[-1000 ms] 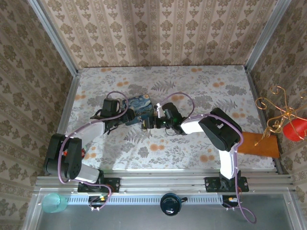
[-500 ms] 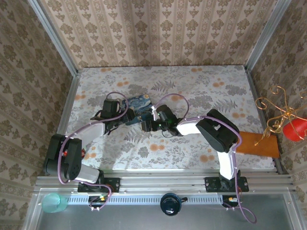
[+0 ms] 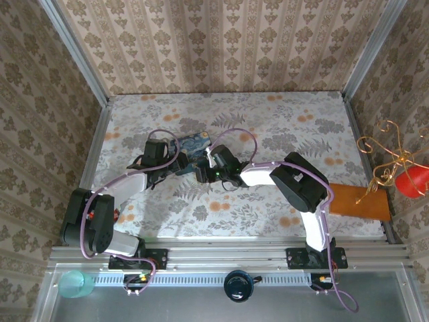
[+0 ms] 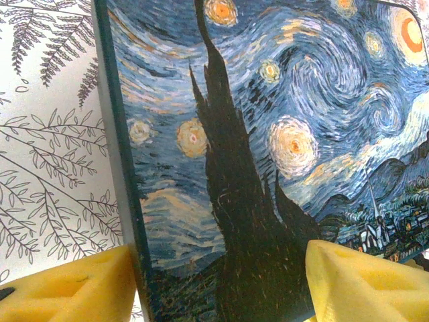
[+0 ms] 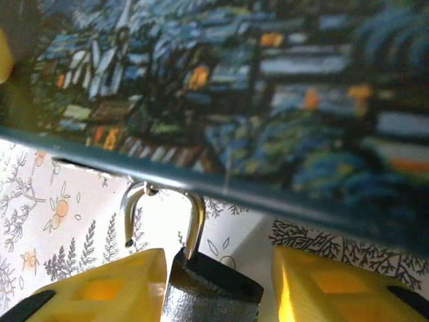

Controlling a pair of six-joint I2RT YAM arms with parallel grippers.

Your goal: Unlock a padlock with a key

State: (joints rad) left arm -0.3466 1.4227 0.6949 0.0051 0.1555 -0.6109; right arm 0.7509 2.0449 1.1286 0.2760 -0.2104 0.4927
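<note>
Padlock (image 5: 209, 294) sits inside the right hand (image 5: 218, 270), narrower than before yet unclamped; left hand (image 4: 221, 285) straddles the tin (image 4: 268, 121), grip unclear.

Table (image 3: 301, 114) viewed steeply from above, near edge at bottom. Painted tin (image 4: 268, 134) framed very close by both wrist cameras; shared across all three views.

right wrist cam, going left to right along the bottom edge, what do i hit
yellow finger → padlock → second yellow finger; the blue tin spans the whole width above them, so it has no place in the order
</note>
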